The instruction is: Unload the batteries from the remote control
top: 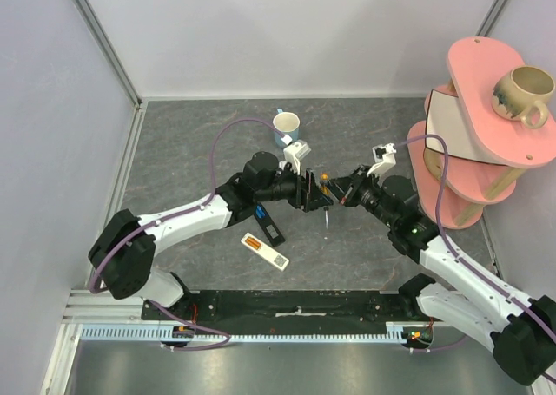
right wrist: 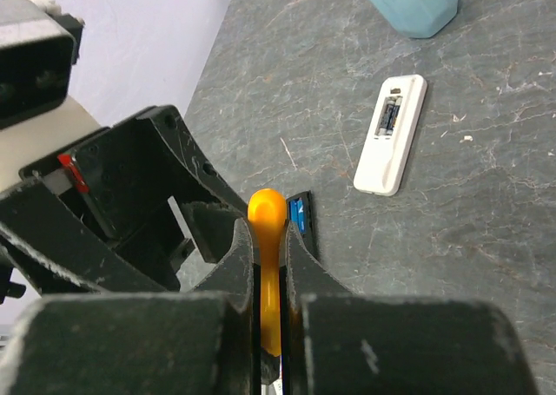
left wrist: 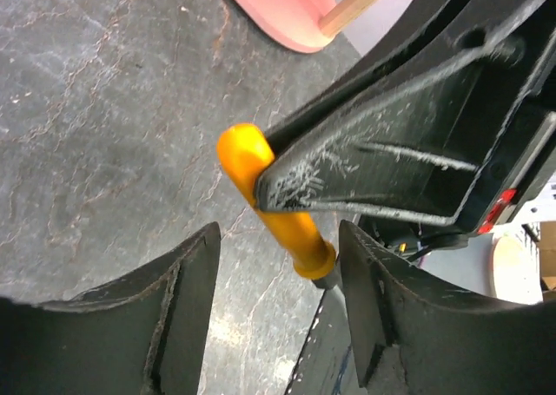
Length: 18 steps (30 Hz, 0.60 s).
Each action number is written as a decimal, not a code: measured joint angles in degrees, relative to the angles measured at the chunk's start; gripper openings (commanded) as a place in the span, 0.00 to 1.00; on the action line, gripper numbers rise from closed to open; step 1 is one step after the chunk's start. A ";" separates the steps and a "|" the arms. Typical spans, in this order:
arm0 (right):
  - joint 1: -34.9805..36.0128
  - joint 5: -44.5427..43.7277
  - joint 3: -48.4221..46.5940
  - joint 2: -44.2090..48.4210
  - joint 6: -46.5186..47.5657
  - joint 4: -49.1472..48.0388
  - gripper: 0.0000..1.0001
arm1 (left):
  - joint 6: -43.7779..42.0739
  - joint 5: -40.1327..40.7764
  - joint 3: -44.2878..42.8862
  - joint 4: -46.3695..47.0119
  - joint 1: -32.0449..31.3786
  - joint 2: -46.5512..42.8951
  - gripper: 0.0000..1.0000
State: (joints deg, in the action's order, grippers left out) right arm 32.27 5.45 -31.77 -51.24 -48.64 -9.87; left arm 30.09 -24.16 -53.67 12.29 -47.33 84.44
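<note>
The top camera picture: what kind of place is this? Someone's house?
Probably a robot test booth, not a house: plain walls in a metal frame, two robot arms bolted to one grey table, and a pink shelf holding a lone mug.

The bench (top: pixel 200 143) is dark grey, marbled with thin pale veins. The screwdriver handle (left wrist: pixel 274 200) is bright orange with a dark end. The left gripper (left wrist: pixel 278 247) and the right gripper (right wrist: pixel 268 230) have black jaws, marked with pale scratches. The near remote (right wrist: pixel 391 134) is white. The black remote (top: pixel 271 230) shows a blue battery (right wrist: pixel 297 213). The far mug (top: pixel 286 126) is light blue. The shelf stand (top: pixel 486 108) on the right is pink and its mug (top: pixel 524 95) is beige with darker patches. The cables (top: pixel 230 134) are purple.
</note>
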 measured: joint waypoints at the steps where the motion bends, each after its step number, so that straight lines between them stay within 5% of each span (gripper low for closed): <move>1: 0.00 0.20 0.35 0.31 -0.28 -0.20 0.00 | 0.22 -0.09 0.02 1.25 0.00 0.33 0.47; 6: -0.15 0.15 2.89 2.25 -1.53 -2.14 0.00 | 2.12 -1.66 0.98 5.66 0.07 0.94 0.02; 11: -0.22 0.42 4.00 2.62 -1.46 -2.49 0.04 | 3.08 -1.88 3.61 8.07 0.50 0.61 0.02; 13: -0.07 0.92 4.26 2.36 -1.53 -2.54 0.18 | 3.06 -1.53 4.85 8.09 0.48 -0.35 0.02; 16: 0.37 2.40 4.24 1.57 -2.12 -3.26 0.61 | 2.38 -0.33 6.27 6.60 0.42 -2.64 0.02; 18: 0.35 2.45 4.15 1.20 -1.70 -3.13 0.73 | 0.98 1.07 6.51 4.66 0.33 -4.33 0.02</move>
State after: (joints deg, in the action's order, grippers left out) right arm 32.62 7.90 -27.62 -50.04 -50.35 -12.99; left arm 31.07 -23.09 -47.16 16.95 -47.00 80.12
